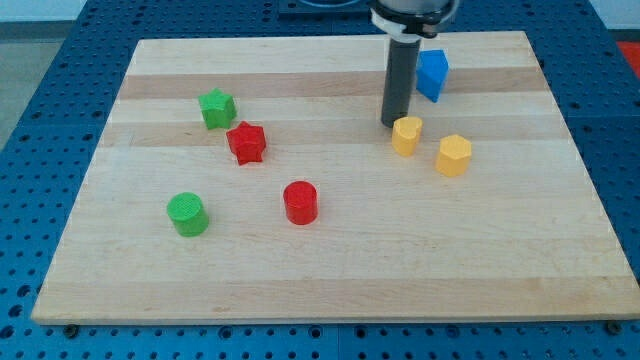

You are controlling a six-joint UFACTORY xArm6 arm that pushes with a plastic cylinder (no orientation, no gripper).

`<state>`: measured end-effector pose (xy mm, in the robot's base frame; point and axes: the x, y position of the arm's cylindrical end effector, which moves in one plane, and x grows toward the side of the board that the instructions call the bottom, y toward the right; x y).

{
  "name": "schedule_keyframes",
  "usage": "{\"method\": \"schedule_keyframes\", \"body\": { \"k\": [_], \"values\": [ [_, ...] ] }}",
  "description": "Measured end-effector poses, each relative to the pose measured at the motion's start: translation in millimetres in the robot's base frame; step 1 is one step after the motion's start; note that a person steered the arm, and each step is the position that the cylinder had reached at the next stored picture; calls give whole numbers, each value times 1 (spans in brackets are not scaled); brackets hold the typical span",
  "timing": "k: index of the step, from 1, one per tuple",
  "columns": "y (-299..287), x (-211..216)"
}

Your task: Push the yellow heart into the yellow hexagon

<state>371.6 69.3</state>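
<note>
The yellow heart (pixel 406 134) lies on the wooden board at the view's upper right. The yellow hexagon (pixel 454 155) sits a short gap to its right and slightly lower, not touching it. My rod comes down from the view's top, and my tip (pixel 391 123) rests on the board just left of and slightly above the yellow heart, touching or almost touching its upper left side.
A blue block (pixel 432 74) lies just right of the rod, above the heart. A green star (pixel 217 108) and a red star (pixel 246 142) sit at the left, a green cylinder (pixel 187 214) and a red cylinder (pixel 300 202) lower down. The board's right edge (pixel 578 150) is beyond the hexagon.
</note>
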Motion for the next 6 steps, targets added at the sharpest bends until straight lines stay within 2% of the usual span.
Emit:
{"method": "schedule_keyframes", "body": {
  "k": [2, 4, 6],
  "values": [
    [-25, 42],
    [21, 22],
    [34, 22]
  ]
}}
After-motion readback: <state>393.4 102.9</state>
